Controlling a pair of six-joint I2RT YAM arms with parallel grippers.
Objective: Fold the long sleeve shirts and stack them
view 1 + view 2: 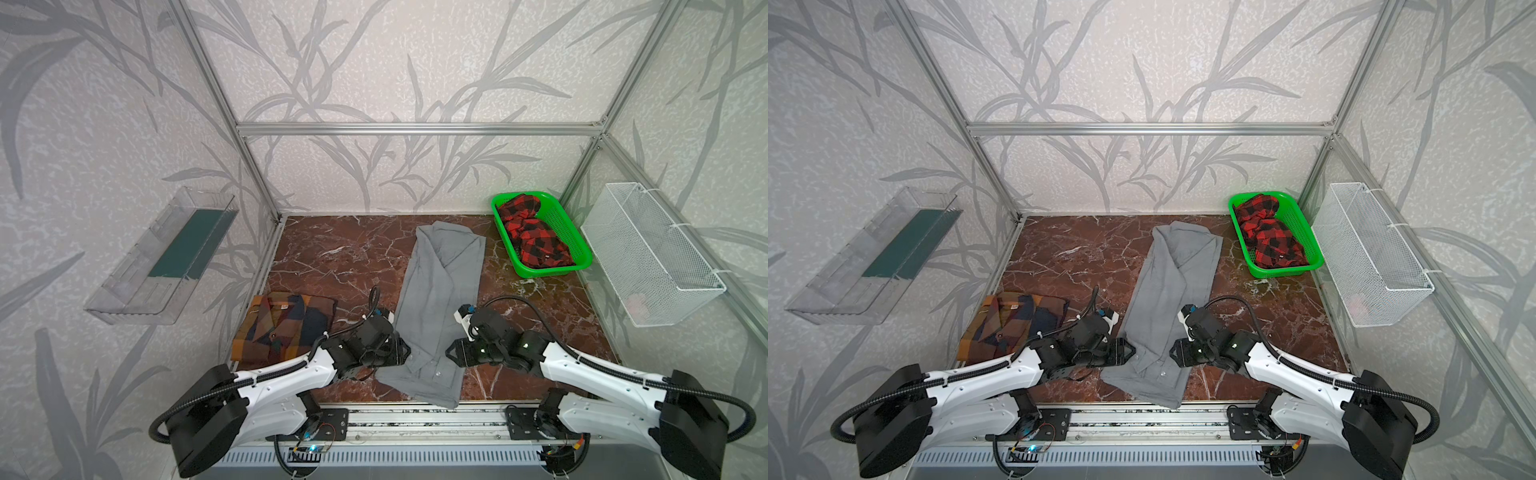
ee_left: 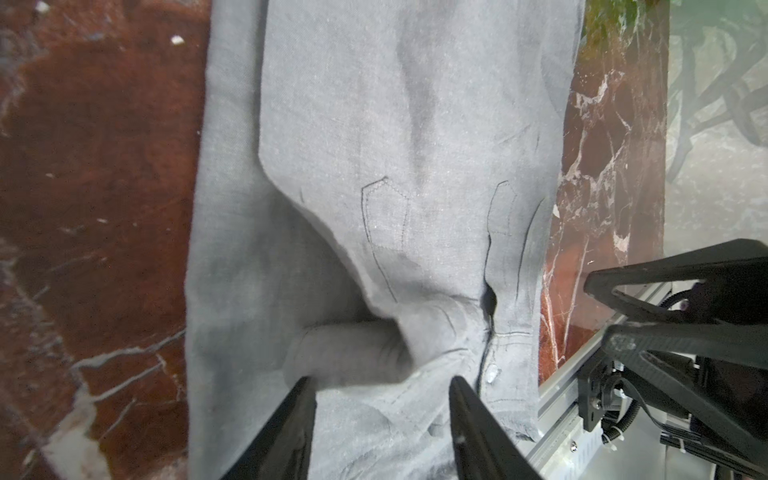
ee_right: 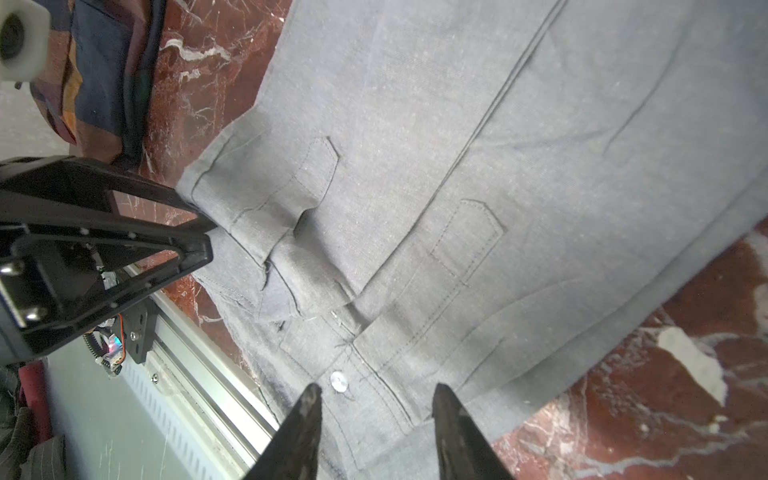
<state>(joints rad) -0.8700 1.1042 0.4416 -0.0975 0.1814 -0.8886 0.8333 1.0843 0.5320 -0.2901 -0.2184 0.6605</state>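
The grey long sleeve shirt lies folded into a long strip down the middle of the marble table. Its buttoned cuffs rest at the near end. My left gripper is at the strip's left edge, jaws apart astride bunched grey cloth. My right gripper faces it at the right edge, jaws apart over a flat cuff beside a button. The orange, brown and navy check shirt lies folded at the front left.
A green basket at the back right holds a red and black check cloth. A white wire basket hangs on the right wall and a clear tray on the left wall. A metal rail runs along the table's front edge.
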